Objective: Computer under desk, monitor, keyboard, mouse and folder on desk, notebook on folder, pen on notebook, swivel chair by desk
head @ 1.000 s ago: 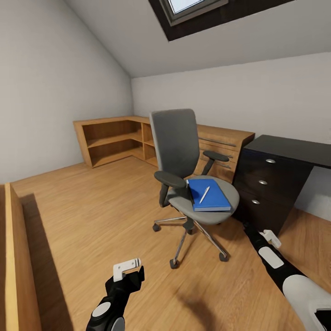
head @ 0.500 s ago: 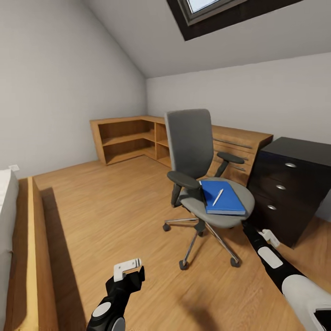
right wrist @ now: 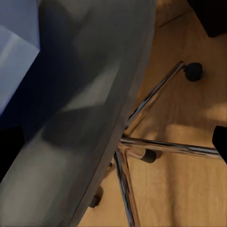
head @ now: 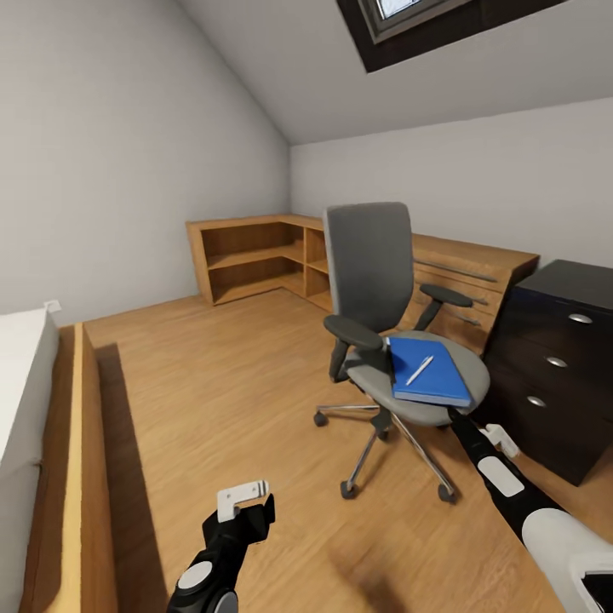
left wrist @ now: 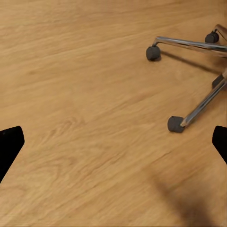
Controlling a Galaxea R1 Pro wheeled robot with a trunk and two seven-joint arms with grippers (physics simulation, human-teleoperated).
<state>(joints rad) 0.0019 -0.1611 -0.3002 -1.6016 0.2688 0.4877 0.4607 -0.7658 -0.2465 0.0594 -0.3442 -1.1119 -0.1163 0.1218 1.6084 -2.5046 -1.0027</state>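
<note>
Head view of an attic bedroom with sloped grey walls, a dark-framed skylight (head: 417, 21) and a light wood floor (head: 221, 375); a grey swivel chair (head: 392, 340) stands on the floor just beside a black drawer unit (head: 562, 366) that forms one end of the desk; a bright blue folder (head: 428, 372) lies flat on the chair seat, toward the seat's front edge, with a slim white pen (head: 420, 370) lying across its top; behind the chair a low light-wood shelf unit (head: 255, 260) runs along the far wall; a bed edge (head: 51, 443) borders the floor on the other side. Left gripper (head: 244, 504) hangs low over bare floor, jaws spread wide and empty; right gripper (head: 501, 440) sits near the seat's front edge and the chair's metal base (right wrist: 142, 151), jaws apart in the right wrist view, holding nothing.
</note>
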